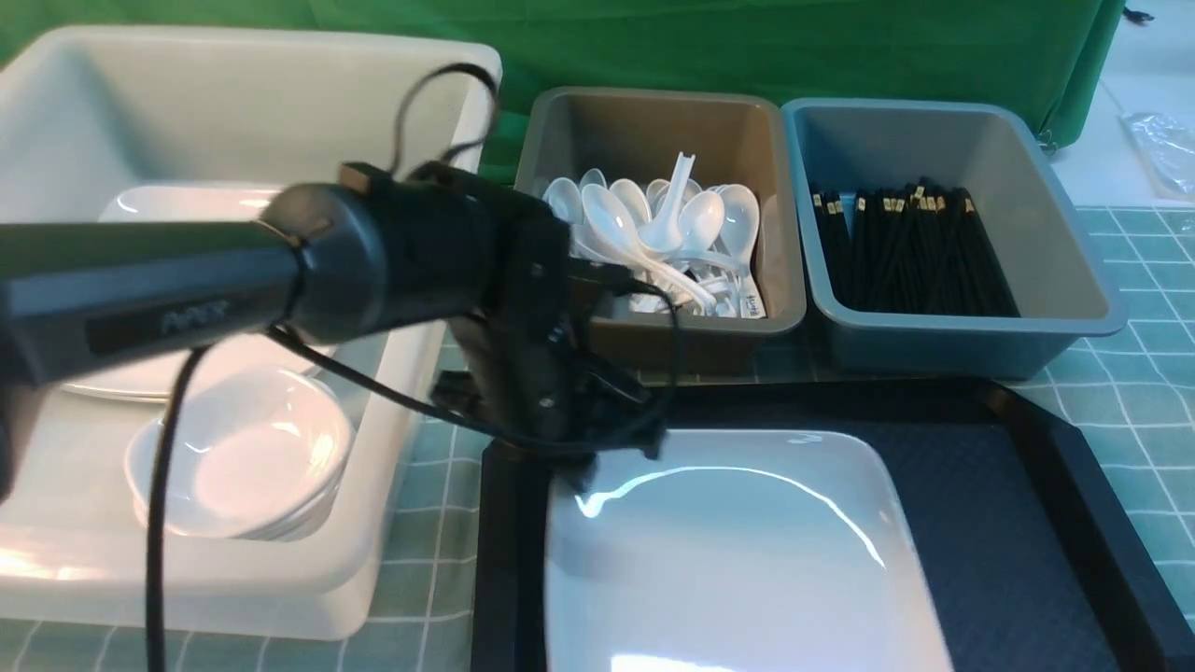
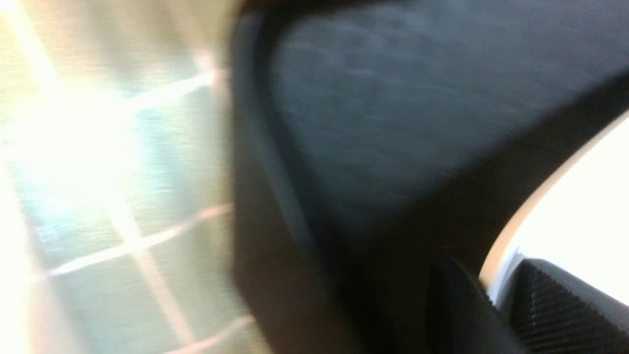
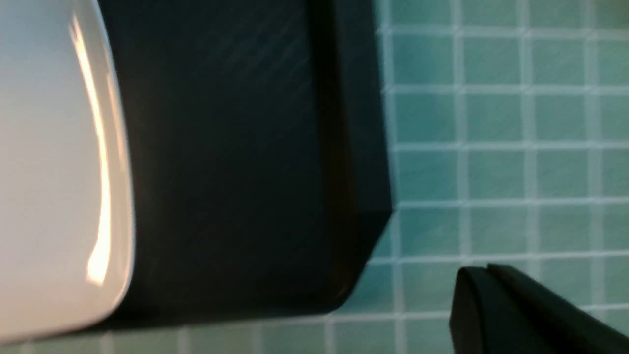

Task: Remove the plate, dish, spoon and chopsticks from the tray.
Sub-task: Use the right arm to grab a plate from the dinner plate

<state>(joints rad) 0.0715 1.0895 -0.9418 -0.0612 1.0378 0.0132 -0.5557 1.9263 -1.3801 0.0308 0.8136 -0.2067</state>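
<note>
The pincer's (image 2: 506, 295) 2 fingers grip 1 white plate's (image 2: 580, 221) edge over the black tray (image 2: 290, 196).

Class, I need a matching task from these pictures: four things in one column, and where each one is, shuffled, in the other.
1. large square plate
2. spoons
3. chopsticks
4. small deep dishes

A. in the blue-grey bin
B. in the white tub
C. gripped at its edge by the left gripper
D. in the brown bin

Pairs: 1-C, 2-D, 3-A, 4-B
</note>
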